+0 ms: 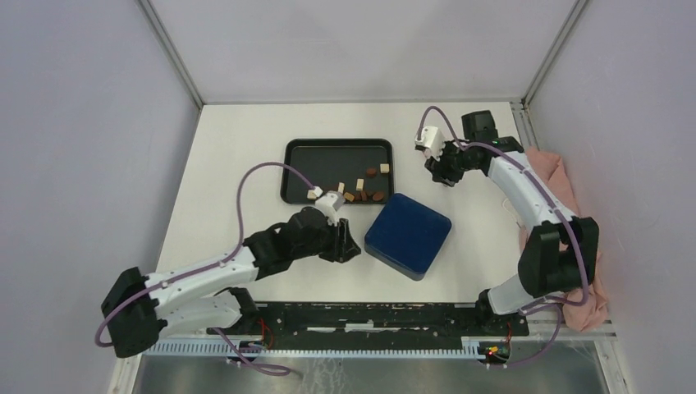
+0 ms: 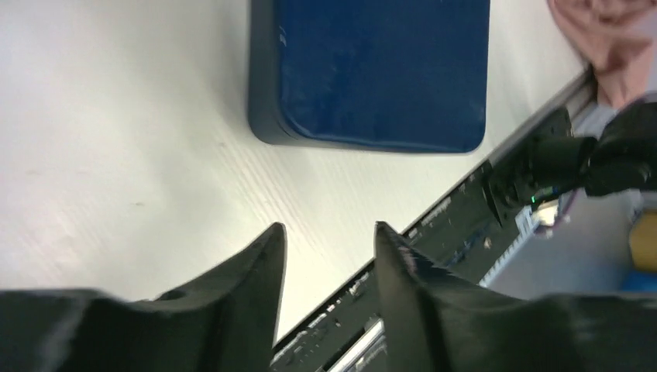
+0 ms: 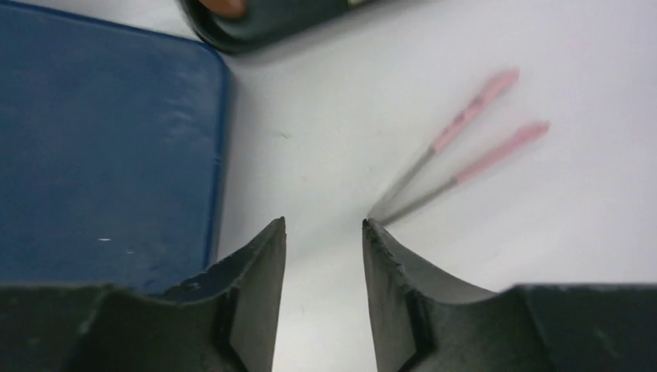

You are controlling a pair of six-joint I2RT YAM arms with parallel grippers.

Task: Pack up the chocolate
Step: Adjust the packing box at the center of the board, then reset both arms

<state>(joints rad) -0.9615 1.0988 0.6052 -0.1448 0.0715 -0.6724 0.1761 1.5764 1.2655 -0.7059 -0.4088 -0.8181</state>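
Several small chocolate pieces (image 1: 362, 194), brown and cream, lie in the front right part of a black tray (image 1: 328, 154). One brown piece (image 3: 225, 6) shows at the tray's corner in the right wrist view. My left gripper (image 1: 353, 246) (image 2: 329, 226) hovers open and empty over bare table, just left of the dark blue box (image 1: 408, 235) (image 2: 372, 70). My right gripper (image 1: 449, 182) (image 3: 324, 222) is open and empty to the right of the tray. Pink-tipped tweezers (image 3: 480, 139) lie on the table beside its right fingertip, blurred. The blue box (image 3: 101, 147) is to its left.
A pink cloth (image 1: 574, 238) is bunched along the table's right edge. A black rail (image 1: 369, 316) runs along the near edge between the arm bases. Grey walls enclose the table on the left, back and right.
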